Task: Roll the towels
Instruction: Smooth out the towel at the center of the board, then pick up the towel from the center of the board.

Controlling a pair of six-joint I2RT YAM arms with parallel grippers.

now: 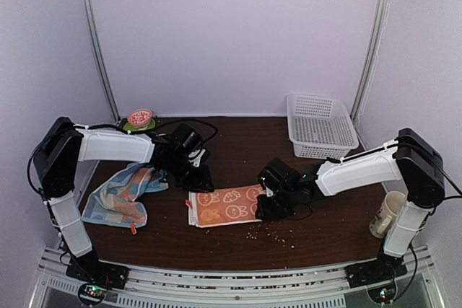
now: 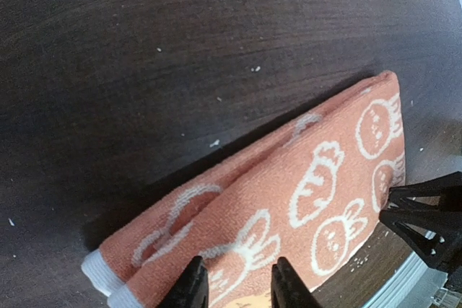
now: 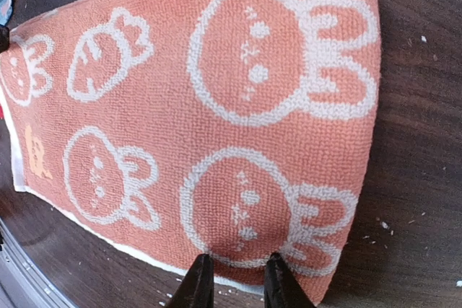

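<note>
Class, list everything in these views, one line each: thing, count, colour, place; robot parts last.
orange towel: one, orange with white rabbit-and-carrot print, table centre
light-blue towel: one, pale blue with pastel dots, crumpled at left
basket: one, white, back right
cup: one, cream, far right
round object: one, red and green, back left
crumbs: many, pale, near front edge
table: one, dark brown, beneath all
left arm: one, white-black, jaws at orange towel's left end
right arm: one, white-black, jaws at orange towel's right end
</note>
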